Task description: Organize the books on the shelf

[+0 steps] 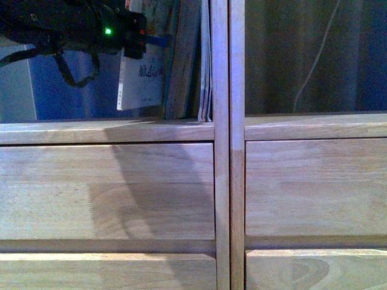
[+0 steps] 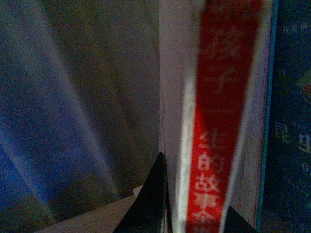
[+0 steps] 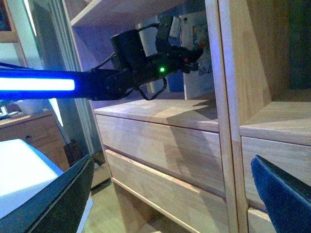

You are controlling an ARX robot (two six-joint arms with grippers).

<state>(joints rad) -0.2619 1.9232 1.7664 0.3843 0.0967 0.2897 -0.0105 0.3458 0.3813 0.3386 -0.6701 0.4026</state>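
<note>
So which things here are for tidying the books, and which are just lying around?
For the job: white book, held in the left claw; brown book; thin booklet; shelf; open right claw.
Just around: grey curtain; white cord; wooden cabinet.

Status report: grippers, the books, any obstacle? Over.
Left gripper shut on white book, upright in shelf. Right gripper open, empty. Brown book stands next to it.
</note>
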